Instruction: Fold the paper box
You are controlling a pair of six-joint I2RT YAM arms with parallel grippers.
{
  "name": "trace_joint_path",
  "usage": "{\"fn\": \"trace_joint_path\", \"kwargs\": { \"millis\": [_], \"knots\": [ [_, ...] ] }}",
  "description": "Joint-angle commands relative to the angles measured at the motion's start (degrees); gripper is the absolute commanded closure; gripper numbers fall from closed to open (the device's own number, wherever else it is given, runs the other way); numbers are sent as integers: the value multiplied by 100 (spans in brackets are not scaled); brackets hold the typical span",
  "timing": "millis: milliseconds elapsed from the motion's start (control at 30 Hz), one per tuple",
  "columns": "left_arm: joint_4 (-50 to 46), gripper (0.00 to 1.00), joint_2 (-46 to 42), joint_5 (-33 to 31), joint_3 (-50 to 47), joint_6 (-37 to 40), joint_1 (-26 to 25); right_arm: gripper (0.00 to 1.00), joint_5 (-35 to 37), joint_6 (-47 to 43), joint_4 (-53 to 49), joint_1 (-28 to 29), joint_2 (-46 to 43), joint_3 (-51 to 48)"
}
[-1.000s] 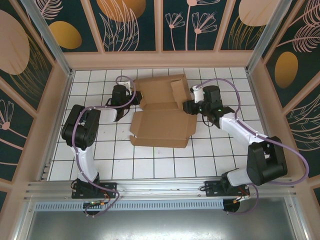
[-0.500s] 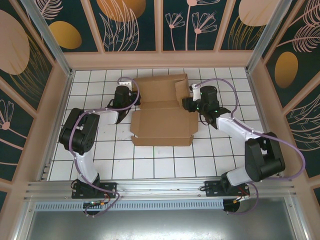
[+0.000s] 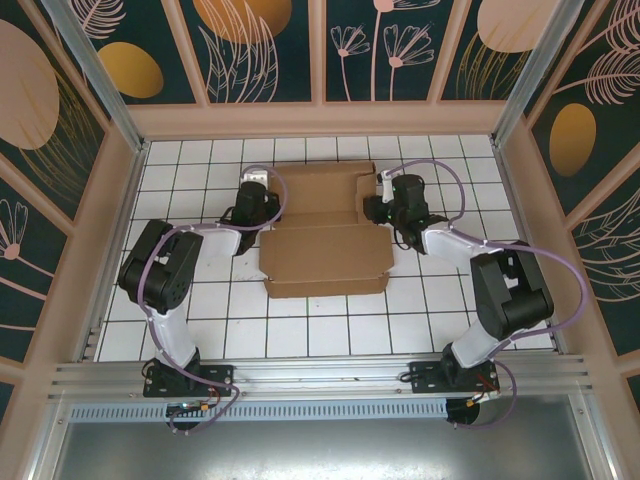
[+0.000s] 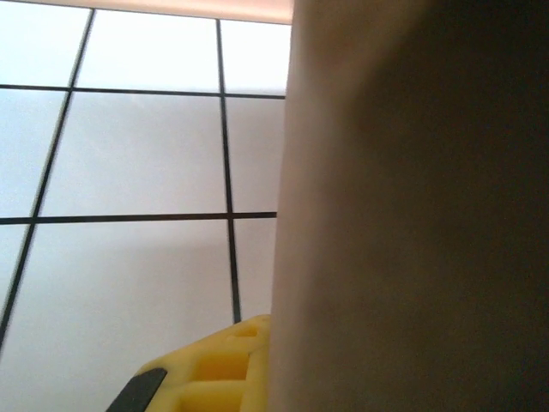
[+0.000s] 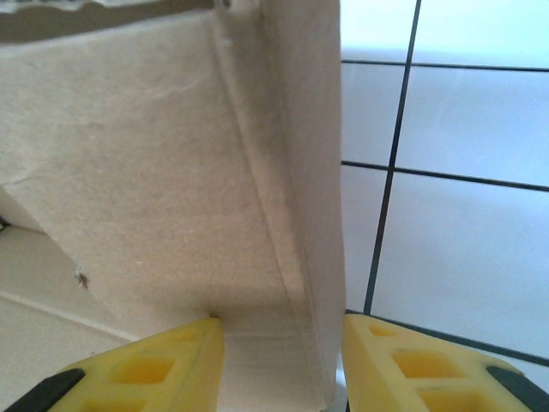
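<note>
Cardboard of the paper box [image 3: 325,235] is pinched at one end only: left gripper [image 3: 262,208] jaws closed, right gripper [image 5: 279,360] jaws straddling a flap. Uneven pushing may skew or crumple it.

Plain brown corrugated cardboard box sheet [image 3: 325,235]: uniform tan, no print; reads paler beige up close in the right wrist view [image 5: 171,172], darker shadowed brown in the left wrist view [image 4: 412,206]. White tiled table [image 3: 420,320] with thin black grid lines. Both pincers: yellow ribbed fingers [image 5: 163,369] with black outer patches, same yellow on the left one [image 4: 214,373]. Arms: black joint housings, white links, purple cables [image 3: 250,215]. Enclosure walls [image 3: 270,50]: dark teal panels with peach line-drawn leaves and flowers plus orange ovals, framed in pale peach strips. Silver aluminium rail [image 3: 300,375] along the near edge.
</note>
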Motion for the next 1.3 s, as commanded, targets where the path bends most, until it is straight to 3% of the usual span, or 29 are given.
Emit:
{"fn": "trace_joint_path", "kwargs": {
  "millis": [0, 733, 1267],
  "knots": [
    [152, 100, -245, -218, -250, 174, -110, 60, 151, 117, 713, 37, -10, -176],
    [843, 100, -177, -698, -1034, 236, -407, 62, 119, -903, 2538, 344, 209, -1016],
    [867, 100, -170, -682, -1071, 583, -497, 60, 1099, -758, 1801, 411, 874, -45]
  ]
}}
